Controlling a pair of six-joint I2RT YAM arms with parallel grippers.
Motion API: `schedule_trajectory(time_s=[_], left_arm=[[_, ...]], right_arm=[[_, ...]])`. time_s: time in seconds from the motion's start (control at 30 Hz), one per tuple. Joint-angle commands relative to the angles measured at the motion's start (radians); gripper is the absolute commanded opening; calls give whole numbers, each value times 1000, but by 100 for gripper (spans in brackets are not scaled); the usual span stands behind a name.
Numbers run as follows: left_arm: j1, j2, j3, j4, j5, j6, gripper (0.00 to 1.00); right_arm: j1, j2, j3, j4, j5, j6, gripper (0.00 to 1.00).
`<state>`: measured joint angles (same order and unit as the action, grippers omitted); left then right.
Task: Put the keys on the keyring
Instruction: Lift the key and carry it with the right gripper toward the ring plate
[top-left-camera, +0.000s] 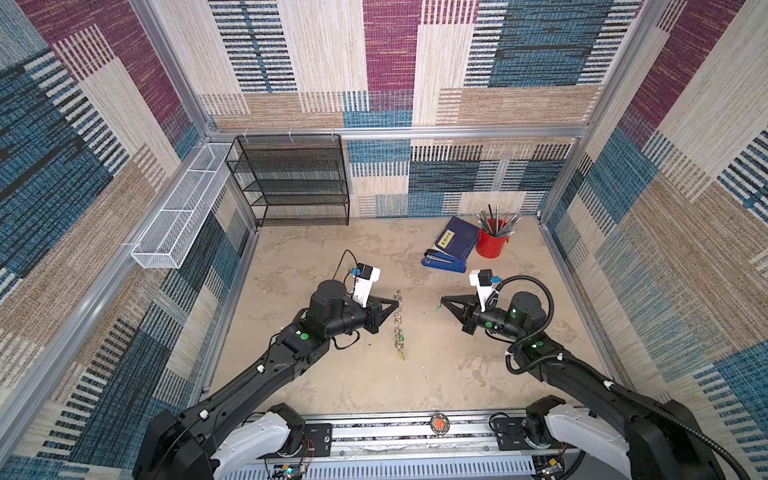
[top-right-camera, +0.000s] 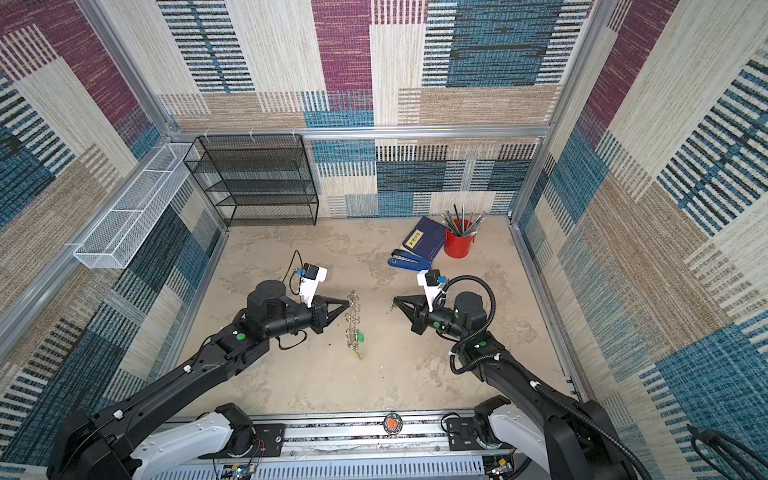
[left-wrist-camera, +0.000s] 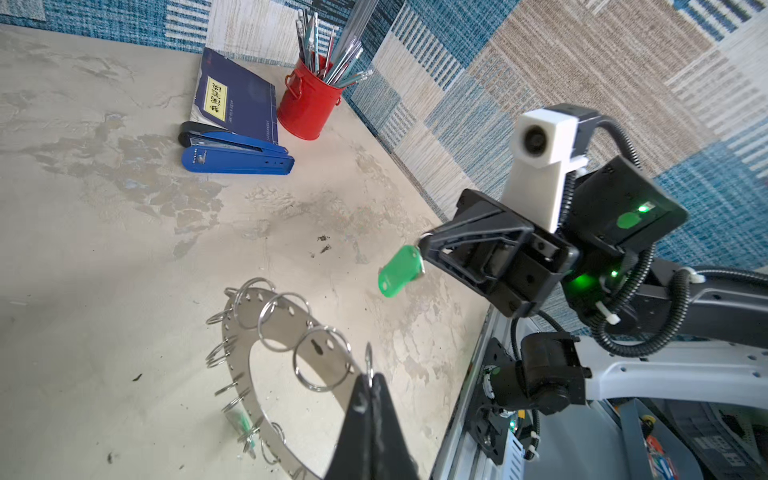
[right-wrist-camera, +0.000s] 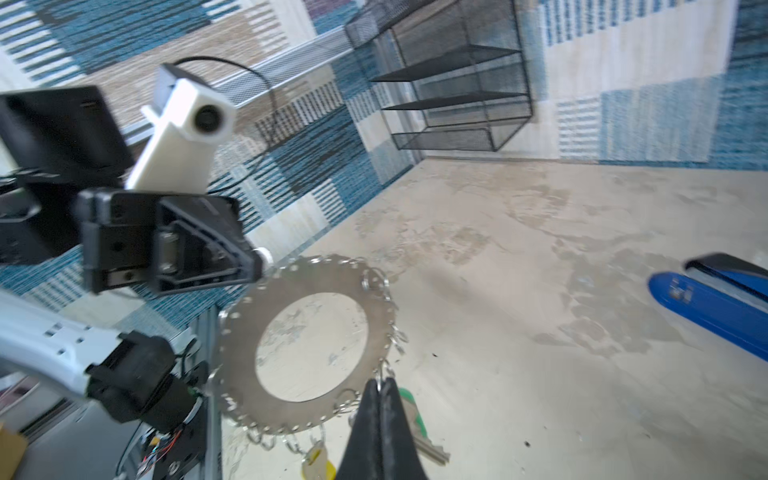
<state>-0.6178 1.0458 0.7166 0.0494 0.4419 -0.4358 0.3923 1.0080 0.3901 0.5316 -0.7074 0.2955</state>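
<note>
On the left wall, white mesh basket (top-left-camera: 174, 216): long and narrow, fixed to the wall above the table (top-left-camera: 353, 386).
Black mesh shelf (top-left-camera: 291, 178): it hangs on the back wall just above the table, in the back left corner.
Left gripper (top-left-camera: 397, 302): the fingers are pressed together on the rim of the keyring (top-left-camera: 399, 322). In the left wrist view one split ring (left-wrist-camera: 368, 359) stands just over the tips.
Place of the keyring: in the middle of the table area, between the two grippers. It is held upright on its edge, so in both top views it looks like a thin line of small rings. The right wrist view shows its flat grey face with the large hole.
Keys hanging on the keyring: a yellow-tag key (top-right-camera: 357, 355) hangs down from it, and a green tag (top-right-camera: 360, 337) hangs just beside that one. Whether the yellow-tag key touches the table, I cannot tell.
Right gripper (top-left-camera: 441, 300): the fingers are clenched on a green-tag key (left-wrist-camera: 401, 272), and the tag sticks out from the tips. The gripper points toward the keyring and is near it, but apart, with bare table between them.
Blue stapler (top-left-camera: 444, 261): it lies flat, behind the right gripper.
Dark blue book (top-left-camera: 457, 239): it lies flat with a yellow label, just behind the stapler.
Red cup (top-left-camera: 492, 243): upright, full of pencils, just beside the book, near the back right corner.
</note>
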Motion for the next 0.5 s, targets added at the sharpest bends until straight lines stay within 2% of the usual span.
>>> schedule_trajectory(time_s=[0.0,0.2,0.47], left_arm=[[-7,6,31,-47,-24,80,0],[-73,49,96,-105,-97,205,0],[-130,50,58,-22,-153,296,0]], right_arm=[[22,-19,22,6,-118,-20,0],[86,-15,71,-67,-160,-19,0],[140,4,101,-116,-159,-20,0]])
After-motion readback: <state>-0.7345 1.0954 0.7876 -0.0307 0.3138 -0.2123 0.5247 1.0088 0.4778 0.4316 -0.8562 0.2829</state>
